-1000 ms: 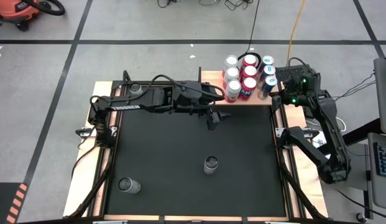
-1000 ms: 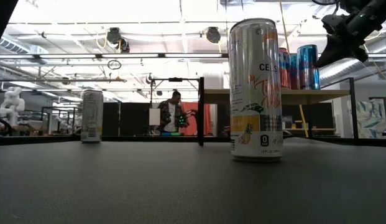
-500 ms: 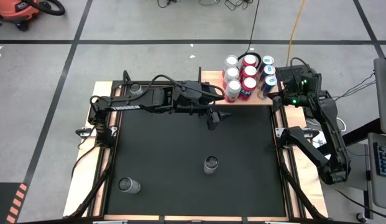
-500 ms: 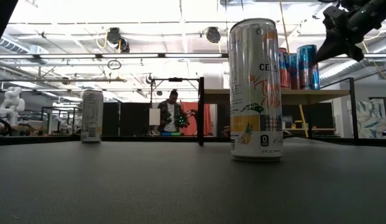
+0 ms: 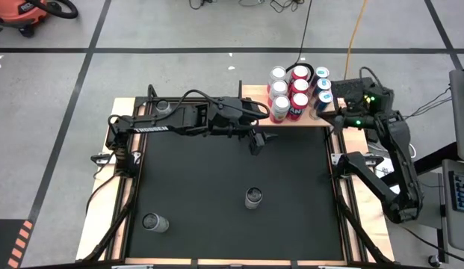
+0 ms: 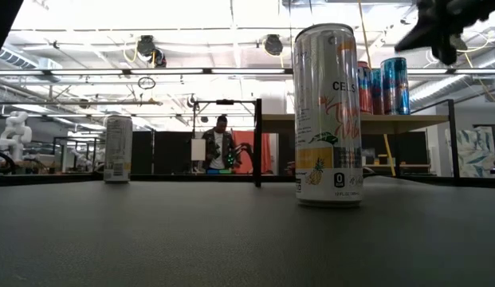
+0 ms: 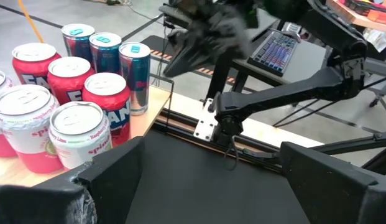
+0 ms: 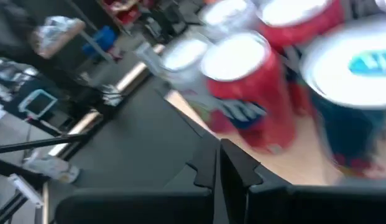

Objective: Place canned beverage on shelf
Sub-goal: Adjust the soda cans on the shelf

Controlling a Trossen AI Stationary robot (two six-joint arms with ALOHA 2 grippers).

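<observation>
While the left gripper (image 5: 259, 142) hung spread and empty by the crowded shelf (image 5: 254, 93), a packed can could be toppled — the right gripper (image 5: 338, 113), pressed together, hovered near; two cans (image 5: 253, 197) waited on the bench (image 5: 217, 217).

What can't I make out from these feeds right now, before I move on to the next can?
- Shelf in the high view: the left arm hides its near left part.
- Can labels in the high view: too small to read on the table cans.
- Right gripper in the low view: blurred and cut by the top edge.
- Shelf cans in the right wrist view: blurred, labels unreadable.
- Left gripper: open, nothing between the fingers.
</observation>
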